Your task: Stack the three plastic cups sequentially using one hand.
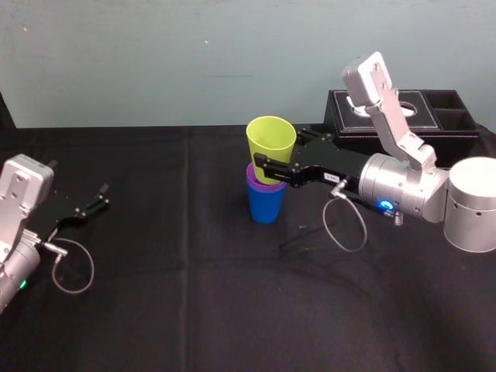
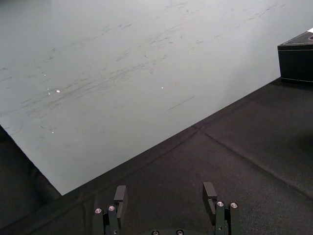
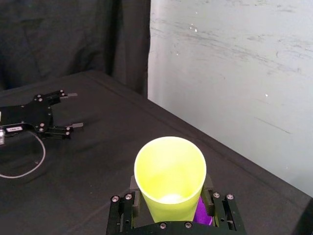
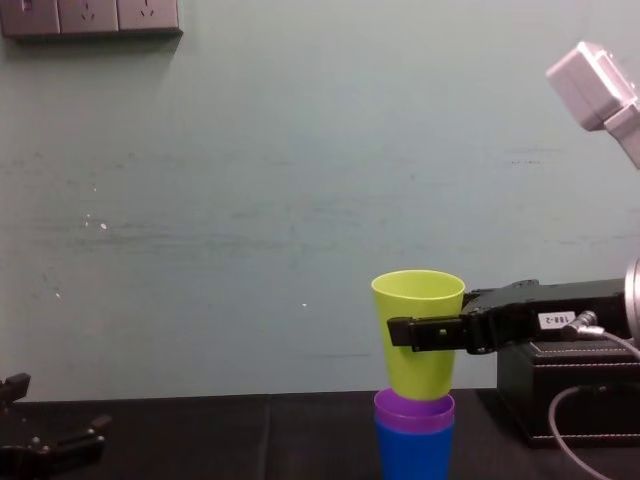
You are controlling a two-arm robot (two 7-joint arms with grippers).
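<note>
- On the black table point(image 1: 194, 310), our left gripper point(image 1: 99, 195) idles at the left, jaws apart.
- Our right gripper point(image 1: 267, 169) clamps the yellow-green cup point(image 1: 271, 139) mid-wall, its base at the rim of the purple cup point(image 1: 253, 183), which sits nested in the blue cup point(image 1: 266, 205).
- We judge the held cup light, slick and squeezable, so a gentle mid-wall grip suits it.

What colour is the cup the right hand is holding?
The cup is yellow-green; the chest view shows it best.
</note>
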